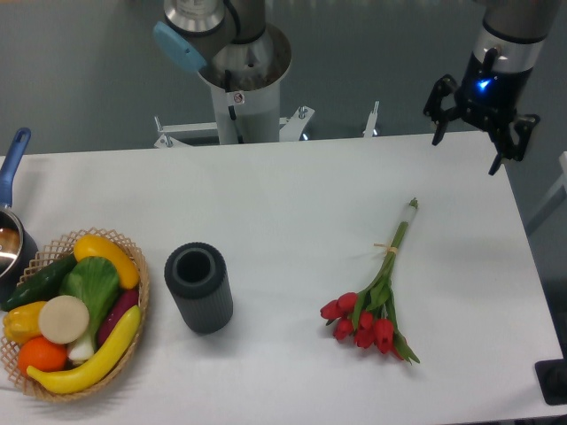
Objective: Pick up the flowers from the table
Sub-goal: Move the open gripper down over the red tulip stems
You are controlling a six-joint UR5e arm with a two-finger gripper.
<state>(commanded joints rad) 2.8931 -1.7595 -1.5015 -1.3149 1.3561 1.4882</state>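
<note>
Your gripper (469, 136) hovered wide-jawed above the table (292, 204) edge. The tulip bunch (376, 297) lay untouched; you likely needed to descend onto its stems

one bunch of flowers (372, 305), one dark cylinder vase (198, 288), one basket (133, 310) of veggies, one pot (11, 232), one gripper (476, 128)
</note>
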